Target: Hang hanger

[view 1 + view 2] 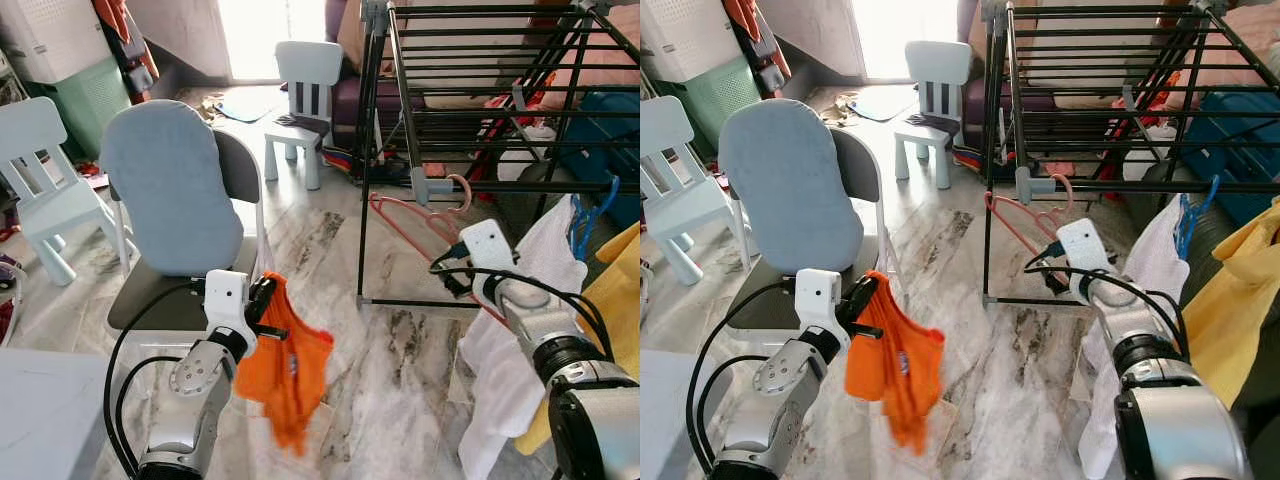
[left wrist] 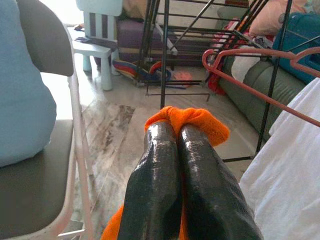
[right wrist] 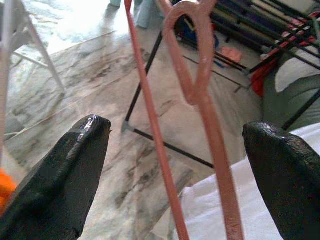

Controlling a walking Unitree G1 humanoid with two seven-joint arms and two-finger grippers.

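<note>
from the left eye view i see my left gripper [image 1: 268, 300] low in front of me, fingers pressed together on an orange garment [image 1: 290, 365] that hangs down from them over the marble floor [image 1: 390, 350]. behind it stands a grey chair [image 1: 150, 290] with a pale blue cushion [image 1: 170, 185] leaning on its back. to my right the black drying rack [image 1: 480, 100] fills the upper part of the scene, and the pink hanger [image 1: 415, 225] sits by the rack's near corner, its hook up near a grey clip on the rail. my right gripper [image 1: 455, 270] reaches toward the hanger's lower end; from here i cannot tell how its fingers stand. a white cloth [image 1: 520, 330] drapes beside my right arm, with a yellow one [image 1: 610, 290] further right.

the right eye view shows the same layout, plus a small white child's chair [image 1: 935, 85] further back near the bright doorway.

in the left wrist view the two black fingers [image 2: 160, 175] are closed side by side, with a bunched fold of the orange garment pinched at their tips.

in the right wrist view the fingers [image 3: 75, 165] are spread wide apart, and the pink hanger's thin bars run between them without touching either finger, above the white cloth and the floor.
</note>
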